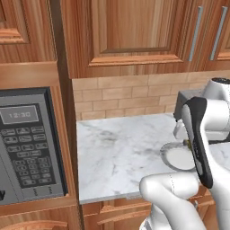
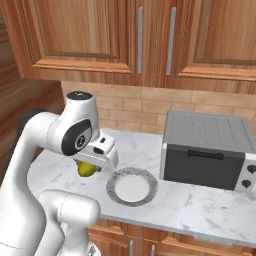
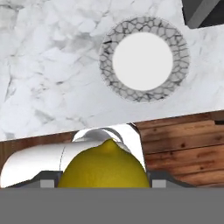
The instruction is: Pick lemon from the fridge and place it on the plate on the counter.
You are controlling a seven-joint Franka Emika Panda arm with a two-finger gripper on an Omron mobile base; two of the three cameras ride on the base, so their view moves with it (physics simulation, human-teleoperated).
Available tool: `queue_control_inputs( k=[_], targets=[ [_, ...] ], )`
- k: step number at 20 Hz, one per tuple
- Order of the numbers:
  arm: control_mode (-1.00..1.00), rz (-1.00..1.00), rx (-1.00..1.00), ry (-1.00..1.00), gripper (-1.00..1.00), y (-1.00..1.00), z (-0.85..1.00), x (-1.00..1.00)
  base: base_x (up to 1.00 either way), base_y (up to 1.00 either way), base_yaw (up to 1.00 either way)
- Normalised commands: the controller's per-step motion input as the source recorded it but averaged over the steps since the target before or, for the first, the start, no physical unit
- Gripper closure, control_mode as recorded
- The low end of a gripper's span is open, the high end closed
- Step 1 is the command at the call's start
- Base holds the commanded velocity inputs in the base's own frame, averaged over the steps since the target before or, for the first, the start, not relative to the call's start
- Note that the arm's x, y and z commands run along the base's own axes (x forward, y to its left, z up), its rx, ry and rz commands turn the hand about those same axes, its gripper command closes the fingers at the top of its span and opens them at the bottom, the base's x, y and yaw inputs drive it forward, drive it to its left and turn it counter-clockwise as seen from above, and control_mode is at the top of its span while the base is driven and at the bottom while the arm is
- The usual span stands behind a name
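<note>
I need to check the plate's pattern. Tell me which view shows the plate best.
The hand view: the plate appears whole from above, speckled rim sharp. The right base view shows it whole but oblique; in the left base view the arm hides part of it.

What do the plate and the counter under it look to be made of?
The plate: likely glazed ceramic, with a smooth white centre and a grey crackle-patterned rim. The counter: looks like polished marble, white with grey veining, though it could be an imitation. Both are rendered, so this is judged by look.

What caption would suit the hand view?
End effector carrying a lemon above the counter, the plate just ahead.
</note>
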Motion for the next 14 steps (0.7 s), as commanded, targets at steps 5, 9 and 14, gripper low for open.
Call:
queue_control_inputs(
  k=[5,9,14],
  targets=[
    [-1.0,0.0,0.0,0.12,1.0,0.0,-0.64,0.61,0.0,0.0,0.0],
    [-1.0,0.0,0.0,0.11,1.0,-0.07,-0.72,0.5,0.0,0.0,0.0],
    [-1.0,0.0,0.0,0.03,1.0,-0.21,-0.61,0.52,0.0,0.0,0.0]
  ],
)
